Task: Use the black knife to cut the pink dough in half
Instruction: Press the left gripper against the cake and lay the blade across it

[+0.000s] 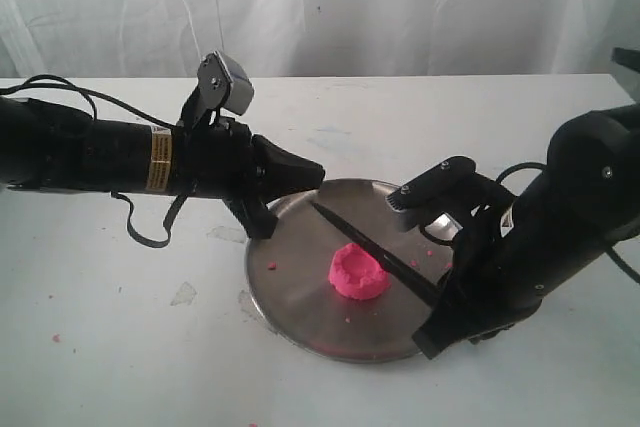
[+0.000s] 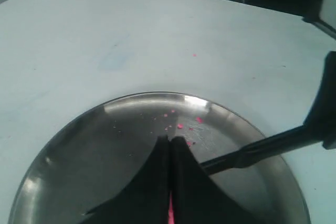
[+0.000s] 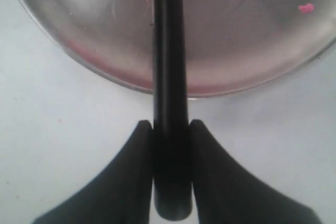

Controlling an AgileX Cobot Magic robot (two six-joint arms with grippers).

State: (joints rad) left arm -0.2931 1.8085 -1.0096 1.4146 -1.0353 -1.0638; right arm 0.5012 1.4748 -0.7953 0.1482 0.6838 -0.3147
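The pink dough [image 1: 358,273], a round puck with a dented top, lies in one piece in the middle of the steel plate [image 1: 290,277]. The black knife [image 1: 370,242] slants across the plate just above the dough's far side, point toward the left. My right gripper [image 1: 438,299] is shut on the knife's handle [image 3: 170,103] at the plate's right rim. Above the plate's far-left rim, my left gripper [image 1: 318,173] hangs shut with nothing in it. In the left wrist view its fingers [image 2: 157,182] hide the dough except for a pink sliver [image 2: 169,211].
Tiny pink crumbs [image 2: 181,126] dot the plate [image 2: 94,150], and a few lie on the white table [image 1: 120,347]. A white curtain [image 1: 400,7] closes off the back. The right arm's bulk [image 1: 560,217] stands over the table right of the plate.
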